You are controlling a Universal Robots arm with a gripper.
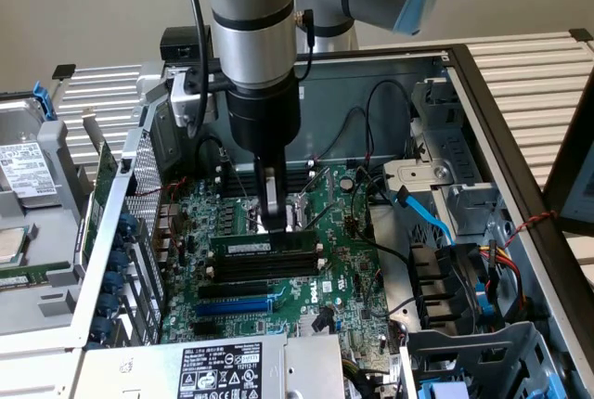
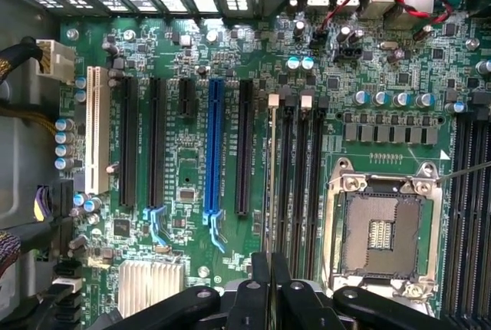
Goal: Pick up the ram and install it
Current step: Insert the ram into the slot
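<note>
the gripper (image 1: 272, 228), two narrow metal fingers nearly together, clamps the top edge of the ram (image 1: 265, 244), a thin green stick with black chips, upright at a white-clipped slot just beyond the empty black slots (image 1: 260, 274) on the glossy motherboard (image 1: 348, 260).

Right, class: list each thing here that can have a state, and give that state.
long thin green ram stick: upright in a black memory slot, gripped.
black end effector: shut on the ram stick.
neighbouring black plastic memory slots: empty.
long blue plastic expansion slot: empty.
square metal processor socket: empty.
grey metal computer case: open.
</note>
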